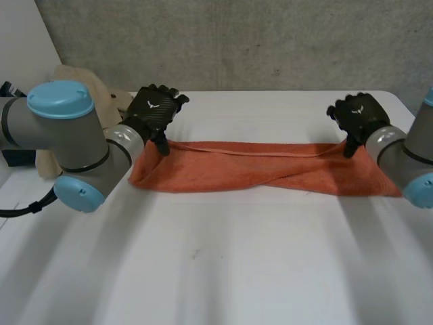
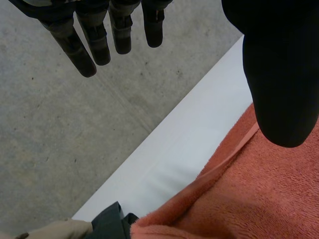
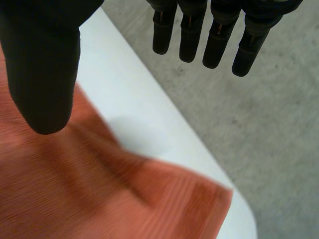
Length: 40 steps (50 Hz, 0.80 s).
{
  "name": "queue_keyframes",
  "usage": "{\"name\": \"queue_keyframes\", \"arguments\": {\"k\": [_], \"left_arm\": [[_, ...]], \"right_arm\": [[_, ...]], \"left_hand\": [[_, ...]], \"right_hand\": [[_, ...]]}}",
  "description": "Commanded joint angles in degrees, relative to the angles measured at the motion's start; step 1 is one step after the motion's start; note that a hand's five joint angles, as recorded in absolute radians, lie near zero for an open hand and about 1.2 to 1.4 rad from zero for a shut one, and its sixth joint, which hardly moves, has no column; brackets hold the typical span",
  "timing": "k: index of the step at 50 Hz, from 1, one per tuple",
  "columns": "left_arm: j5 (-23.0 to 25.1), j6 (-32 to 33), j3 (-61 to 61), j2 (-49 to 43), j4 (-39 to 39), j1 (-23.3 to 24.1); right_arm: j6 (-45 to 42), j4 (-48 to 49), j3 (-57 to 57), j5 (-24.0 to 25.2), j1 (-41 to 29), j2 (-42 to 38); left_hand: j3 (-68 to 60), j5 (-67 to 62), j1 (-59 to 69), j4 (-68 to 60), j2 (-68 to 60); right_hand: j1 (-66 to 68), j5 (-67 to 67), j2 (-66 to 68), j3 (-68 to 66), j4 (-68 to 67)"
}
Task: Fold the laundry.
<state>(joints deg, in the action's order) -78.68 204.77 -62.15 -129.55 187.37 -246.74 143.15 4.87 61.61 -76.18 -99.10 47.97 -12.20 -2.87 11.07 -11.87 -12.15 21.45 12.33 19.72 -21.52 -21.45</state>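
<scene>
We see the towel (image 1: pixel 270 169) lying on the bench (image 1: pixel 223 271), long axis side to side, left hand (image 1: pixel 154 107) and right hand (image 1: pixel 358 114) at its ends, both spread wide, holding nothing.

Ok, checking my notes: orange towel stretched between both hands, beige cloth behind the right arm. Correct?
No: the head view shows the beige cloth behind the left arm. The orange towel does lie stretched between the left hand and the right hand.
</scene>
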Motion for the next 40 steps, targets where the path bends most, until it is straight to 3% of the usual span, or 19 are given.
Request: {"name": "queue_keyframes", "arguments": {"k": [1, 9, 13, 23, 26, 28, 35, 40], "left_arm": [[0.73, -0.16, -0.34, 1.49, -0.16, 0.47], [1.34, -1.3, -0.95, 3.69, -1.74, 0.55], [2.13, -1.82, -1.39, 4.74, -2.1, 0.47], [2.48, -3.58, -1.57, 5.8, -3.59, -0.32], [2.48, -4.29, -1.65, 5.98, -4.21, -0.59], [2.48, -4.11, -1.83, 6.06, -4.47, -0.94], [2.13, -4.02, -1.48, 5.63, -4.21, -1.38], [1.69, -4.2, 0.8, 4.22, -3.07, -1.29]], "right_arm": [[-6.12, -3.02, -20.62, 0.42, 1.01, -14.2], [-11.93, -18.83, -53.12, 4.01, 3.99, -34.58], [-12.11, -21.04, -59.92, 5.69, 4.79, -39.78], [-11.93, -12.97, -53.7, 9.21, 5.58, -39.97], [-11.84, -11.03, -53.25, 10.0, 5.58, -40.41], [-11.84, -10.76, -53.95, 9.92, 5.67, -40.59], [-11.4, -8.57, -53.17, 6.4, 6.2, -36.03], [-11.4, -12.69, -46.85, 6.22, 5.15, -26.11]], "left_hand": [[-2.72, -2.05, 3.85, -3.05, -2.77], [-2.72, -2.05, 3.85, -3.05, -2.77], [-2.72, -2.05, 3.85, -3.05, -2.77], [-2.72, -2.05, 3.85, -3.05, -2.77], [-2.88, -2.22, 4.02, -3.21, -2.93], [-2.88, -2.22, 4.02, -3.21, -2.93], [-2.72, -2.05, 3.85, -3.05, -2.77], [-0.2, 0.46, 1.33, -0.53, -0.25]], "right_hand": [[4.7, 3.82, 6.43, -4.63, -4.7], [6.38, 5.5, 8.1, -6.31, -6.37], [6.89, 6.01, 8.61, -6.81, -6.88], [15.45, 14.57, 17.17, -15.37, -15.44], [30.55, 29.67, 32.28, -30.48, -30.55], [58.39, 57.51, 60.12, -58.32, -58.39], [58.55, 57.67, 60.28, -58.48, -58.55], [58.55, 57.67, 60.28, -58.48, -58.55]]}}
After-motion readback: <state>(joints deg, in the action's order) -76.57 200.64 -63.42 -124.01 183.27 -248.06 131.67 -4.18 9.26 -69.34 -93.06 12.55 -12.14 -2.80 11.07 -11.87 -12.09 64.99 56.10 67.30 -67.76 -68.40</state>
